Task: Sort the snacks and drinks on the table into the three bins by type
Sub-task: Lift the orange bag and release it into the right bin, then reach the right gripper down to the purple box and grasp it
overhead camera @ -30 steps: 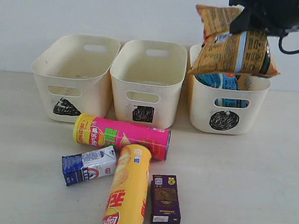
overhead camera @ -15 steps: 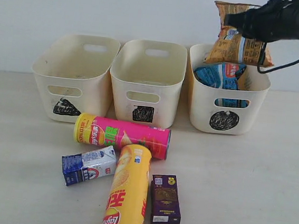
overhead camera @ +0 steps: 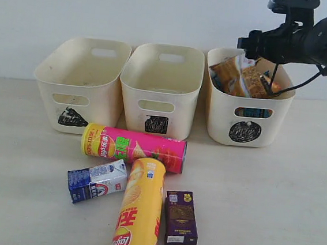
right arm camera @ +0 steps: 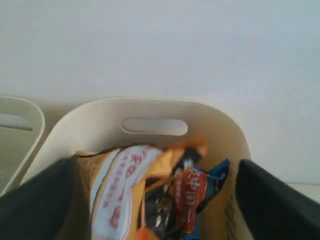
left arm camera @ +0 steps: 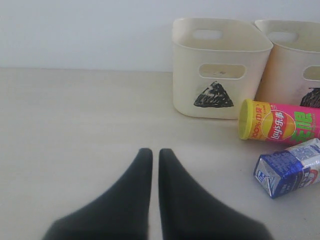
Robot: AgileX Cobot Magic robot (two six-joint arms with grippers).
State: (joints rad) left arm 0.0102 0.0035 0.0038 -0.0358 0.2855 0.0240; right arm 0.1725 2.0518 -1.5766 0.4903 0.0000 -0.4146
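Snacks and drinks lay mostly on the table [overhead camera: 273, 191], in front of the triangle bin [overhead camera: 51, 83] and the square bin [overhead camera: 133, 85]: a blue-white carton [overhead camera: 96, 180] at left, a pink tube [overhead camera: 133, 148] on its side, a yellow Lay's tube [overhead camera: 139, 210] and a dark purple carton [overhead camera: 180, 218] just right of it. In the circle bin [overhead camera: 222, 113], a crinkled orange-brown bag [overhead camera: 240, 78] sat over a blue bag [right arm camera: 215, 172]. The left gripper [left arm camera: 151, 160] hung well above the table, jaws pressed together. The right gripper [right arm camera: 155, 192] hovered above the circle bin, jaws wide, holding nothing.

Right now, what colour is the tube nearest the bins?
Pink tube, yellow at one end; exterior view best.
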